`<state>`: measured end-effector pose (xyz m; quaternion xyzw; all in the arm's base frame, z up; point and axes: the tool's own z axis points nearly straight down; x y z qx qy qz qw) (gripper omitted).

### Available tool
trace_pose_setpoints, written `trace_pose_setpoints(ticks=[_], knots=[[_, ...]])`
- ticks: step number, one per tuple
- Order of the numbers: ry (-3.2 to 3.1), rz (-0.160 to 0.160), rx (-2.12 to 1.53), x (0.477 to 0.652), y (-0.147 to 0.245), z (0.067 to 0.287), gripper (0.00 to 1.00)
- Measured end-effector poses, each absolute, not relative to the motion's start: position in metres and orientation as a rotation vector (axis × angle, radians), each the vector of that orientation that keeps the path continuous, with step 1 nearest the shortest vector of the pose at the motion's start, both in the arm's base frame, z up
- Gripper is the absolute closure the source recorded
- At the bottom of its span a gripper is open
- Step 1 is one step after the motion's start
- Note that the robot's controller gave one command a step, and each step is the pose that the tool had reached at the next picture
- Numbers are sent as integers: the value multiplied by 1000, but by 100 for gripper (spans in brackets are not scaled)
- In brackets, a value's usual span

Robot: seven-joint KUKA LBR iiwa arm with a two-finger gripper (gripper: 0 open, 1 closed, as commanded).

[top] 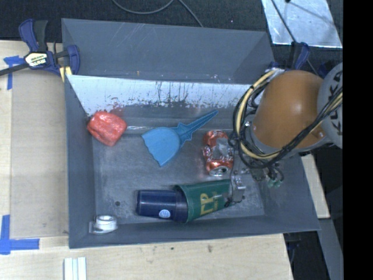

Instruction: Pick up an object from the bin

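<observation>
The green-and-navy bottle (186, 203) lies on its side along the near wall of the bin (81, 174), green end to the right. The gripper (237, 186) hangs just beside that end. A crumpled red-and-silver drink can sits just beyond it, on the far side. I cannot tell whether the gripper is open or closed. Two risks seem likely: the round bottle could roll or slip from a grasp taken at its end, and the can could be snagged along with it. The blue scoop (169, 142) and red lump (106, 127) lie well apart to the left.
</observation>
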<state>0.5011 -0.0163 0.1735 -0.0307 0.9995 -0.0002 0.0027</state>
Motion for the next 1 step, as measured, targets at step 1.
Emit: trace_pose_setpoints(ticks=[1], knots=[[3141,0,-151,492,-17,135,0]])
